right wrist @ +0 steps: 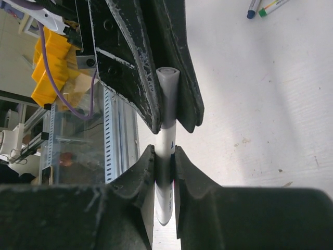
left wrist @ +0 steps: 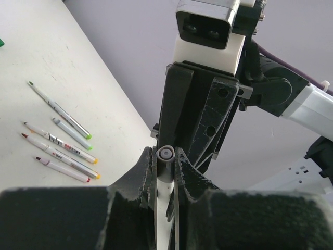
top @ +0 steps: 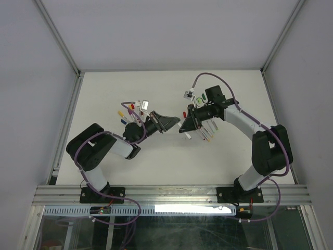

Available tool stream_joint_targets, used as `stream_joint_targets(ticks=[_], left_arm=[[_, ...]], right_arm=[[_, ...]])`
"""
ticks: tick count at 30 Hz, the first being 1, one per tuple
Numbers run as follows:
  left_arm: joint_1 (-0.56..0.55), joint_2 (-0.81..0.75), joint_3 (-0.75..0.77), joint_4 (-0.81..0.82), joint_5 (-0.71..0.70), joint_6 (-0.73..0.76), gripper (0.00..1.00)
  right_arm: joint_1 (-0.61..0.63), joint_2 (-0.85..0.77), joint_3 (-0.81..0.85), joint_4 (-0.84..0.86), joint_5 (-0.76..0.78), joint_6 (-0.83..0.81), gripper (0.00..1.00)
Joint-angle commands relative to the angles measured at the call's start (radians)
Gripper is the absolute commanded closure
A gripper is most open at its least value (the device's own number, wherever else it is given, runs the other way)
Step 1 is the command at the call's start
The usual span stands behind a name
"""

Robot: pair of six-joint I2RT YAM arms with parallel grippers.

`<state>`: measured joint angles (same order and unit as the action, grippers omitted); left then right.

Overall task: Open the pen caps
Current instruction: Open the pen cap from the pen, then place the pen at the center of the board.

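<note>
The left arm (top: 96,143) and right arm (top: 237,117) bend inward, jaws tip to tip at twelve o'clock, both clamped on one pen (right wrist: 166,140). Five loose pens (left wrist: 62,148) lie at nine o'clock on the surface (left wrist: 62,52).

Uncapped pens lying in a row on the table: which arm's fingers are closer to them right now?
Right. The uncapped pens lie just beside the right fingers, by that wrist. The left fingers are farther off, across the pen both are gripping.
</note>
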<state>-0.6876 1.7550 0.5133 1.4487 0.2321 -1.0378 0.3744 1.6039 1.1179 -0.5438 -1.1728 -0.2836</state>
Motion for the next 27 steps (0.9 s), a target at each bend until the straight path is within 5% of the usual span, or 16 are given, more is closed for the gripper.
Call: stream_joint_targets(ticks=[1, 13, 27], left_arm=[[0.117, -0.107, -0.031, 0.291, -0.062, -0.015, 1.00], [0.375, -0.318, -0.001, 0.118, -0.079, 0.030, 1.00], [0.403, -0.568, -0.220, -0.145, -0.020, 0.058, 1.00]], right_arm=[[0.043, 0.004, 0.032, -0.084, 0.004, -0.069, 1.00], [0.093, 0.071, 0.067, -0.150, 0.037, -0.121, 1.00], [0.085, -0.006, 0.068, -0.160, 0.349, -0.136, 1.00]])
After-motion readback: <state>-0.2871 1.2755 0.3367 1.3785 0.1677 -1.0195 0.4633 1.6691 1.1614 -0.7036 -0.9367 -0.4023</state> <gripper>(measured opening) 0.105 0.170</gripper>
